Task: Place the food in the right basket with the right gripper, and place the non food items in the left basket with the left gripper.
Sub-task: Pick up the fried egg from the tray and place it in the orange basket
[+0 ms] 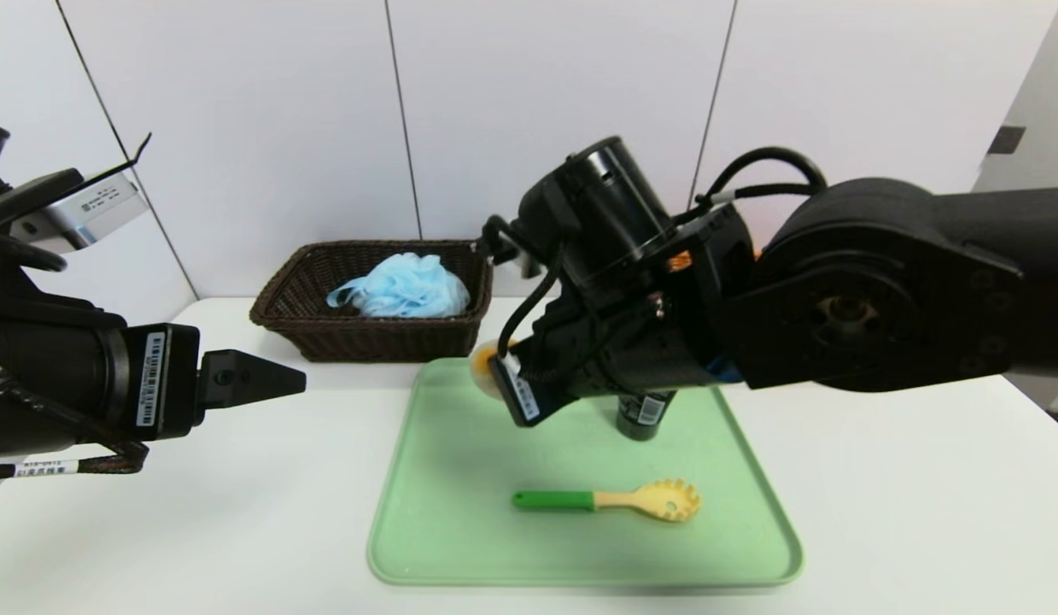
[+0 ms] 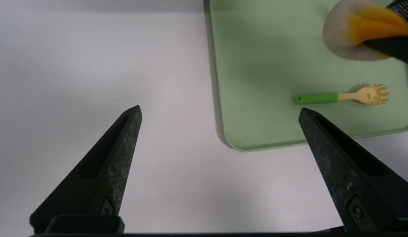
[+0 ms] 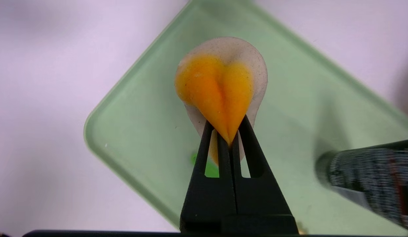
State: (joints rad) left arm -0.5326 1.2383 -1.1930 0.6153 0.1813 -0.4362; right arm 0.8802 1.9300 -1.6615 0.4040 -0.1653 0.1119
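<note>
- While the black left gripper (image 2: 220, 108) waits to the left of the tray, spread wide and holding nothing, the black right gripper (image 3: 227, 126) is pressed together on a fold of a soft, flat, white-and-orange fried egg (image 3: 220, 87).
- The egg hangs beyond the right gripper's tips over the rear left part of a pale green rectangular tray (image 1: 452, 555); its crease runs in line with the fingers.
- It is near the dark brown wicker left basket (image 1: 383, 348), which holds a light blue mesh bath puff (image 1: 413, 286).
- Being food, the egg should next travel rightward, away from that basket; the right arm hides where the right basket would be.
- A green-handled pasta server (image 1: 554, 500) lies crosswise nearer the front.
</note>
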